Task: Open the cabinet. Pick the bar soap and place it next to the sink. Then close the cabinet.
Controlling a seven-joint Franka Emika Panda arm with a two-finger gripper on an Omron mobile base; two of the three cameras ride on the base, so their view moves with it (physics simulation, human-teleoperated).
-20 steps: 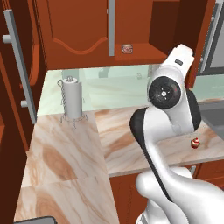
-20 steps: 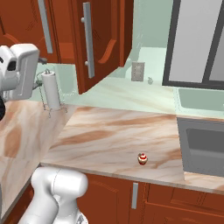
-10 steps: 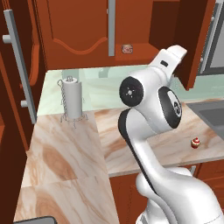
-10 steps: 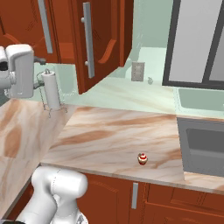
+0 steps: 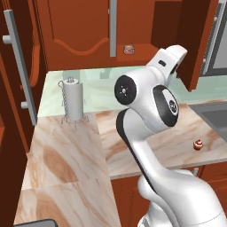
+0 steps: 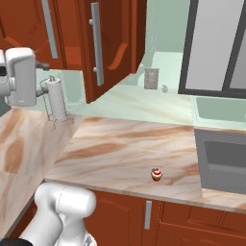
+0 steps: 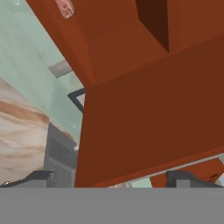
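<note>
tool [image 7: 109, 177] held spread, empty, beside the open cabinet [image 5: 195, 40] door | bar soap [image 5: 129, 49] seen on the cabinet shelf | risk: door edge could be struck when reaching in

The cabinet [image 5: 88, 31] hangs above the counter [image 5: 71, 155], one door [image 5: 195, 40] swung open to the right. The bar soap [image 5: 129, 49] lies inside on its shelf. A paper-towel holder [image 5: 72, 99] stands at the counter's back left. A cupcake-like item [image 5: 197, 145] sits near the front edge, left of the sink [image 6: 223, 158].
</note>
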